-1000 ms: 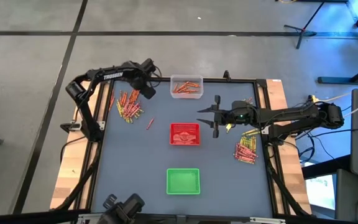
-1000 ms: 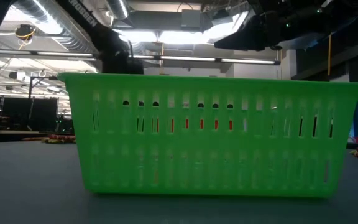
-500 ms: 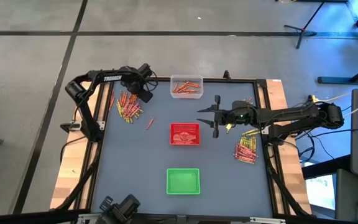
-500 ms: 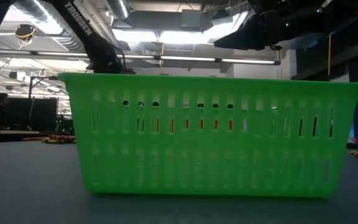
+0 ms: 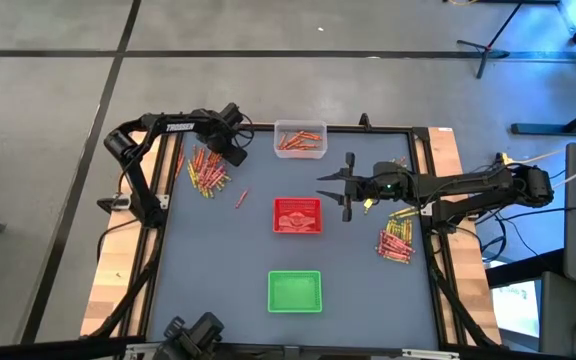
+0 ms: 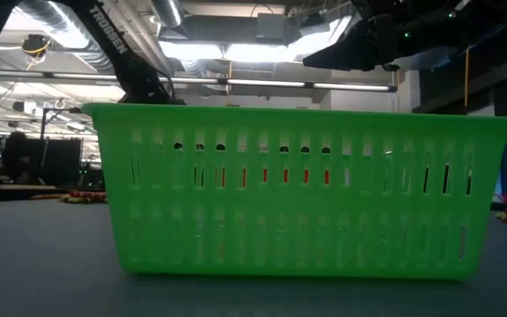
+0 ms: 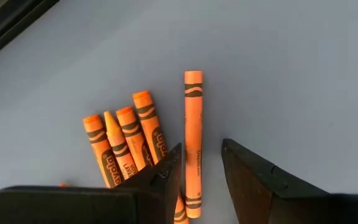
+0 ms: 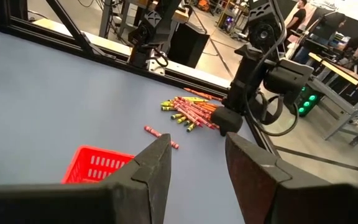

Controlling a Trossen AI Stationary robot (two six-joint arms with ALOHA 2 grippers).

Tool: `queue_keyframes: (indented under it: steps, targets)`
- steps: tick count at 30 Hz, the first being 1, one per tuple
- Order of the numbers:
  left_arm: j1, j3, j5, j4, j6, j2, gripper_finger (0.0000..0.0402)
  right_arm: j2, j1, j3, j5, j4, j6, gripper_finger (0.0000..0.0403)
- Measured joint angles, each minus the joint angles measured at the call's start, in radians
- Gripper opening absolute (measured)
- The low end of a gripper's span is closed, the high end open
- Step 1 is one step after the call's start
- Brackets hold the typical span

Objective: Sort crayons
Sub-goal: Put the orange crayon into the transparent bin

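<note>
Crayons lie in two heaps on the grey table: a left heap [image 5: 206, 170] and a right heap [image 5: 396, 238]. My left gripper [image 5: 233, 148] points down over the far end of the left heap. In the left wrist view it stands open [image 7: 201, 149], one finger on either side of a single orange crayon [image 7: 193, 140] lying flat on the table, without touching it. Several more orange crayons [image 7: 126, 146] lie beside that one. My right gripper [image 5: 346, 185] hangs level above the table, right of the red tray [image 5: 297, 215], open [image 8: 197, 149] with nothing between its fingers.
A clear tray [image 5: 300, 140] with orange crayons stands at the far edge, and a green tray [image 5: 295, 291] near the front, filling the low view [image 6: 297, 189]. One loose red crayon [image 5: 240, 198] lies left of the red tray. Black frame rails border the table.
My left gripper has come down toward the left heap of crayons and shifted a little. The crayons and trays lie as before.
</note>
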Motion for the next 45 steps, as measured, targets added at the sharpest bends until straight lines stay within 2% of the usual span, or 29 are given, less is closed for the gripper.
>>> queue_keyframes:
  steps: [6, 17, 22, 27, 34, 45]
  targets:
    - [0.003, 0.000, 0.000, -0.002, 0.072, 0.000, 0.0100, 0.000, 0.000, 0.000, 0.000, -0.002, 0.000, 0.0151]
    - [0.006, 0.000, 0.001, 0.003, 0.129, -0.003, 0.0009, 0.000, 0.000, 0.000, 0.000, -0.004, 0.000, 0.0151]
    - [-0.004, -0.001, -0.020, 0.021, 0.155, -0.052, 0.0007, 0.000, 0.000, 0.000, 0.000, -0.004, 0.000, 0.0151]
    - [-0.028, 0.061, -0.014, 0.040, 0.158, -0.114, 0.0010, 0.000, 0.000, 0.000, 0.000, -0.003, 0.000, 0.0151]
    - [-0.096, 0.099, 0.134, 0.297, 0.294, -0.127, 0.0010, 0.000, 0.000, 0.000, 0.000, 0.007, 0.000, 0.0151]
    - [-0.183, 0.099, 0.138, 0.691, 0.305, -0.019, 0.0011, 0.000, 0.000, 0.000, 0.000, 0.011, 0.000, 0.0151]
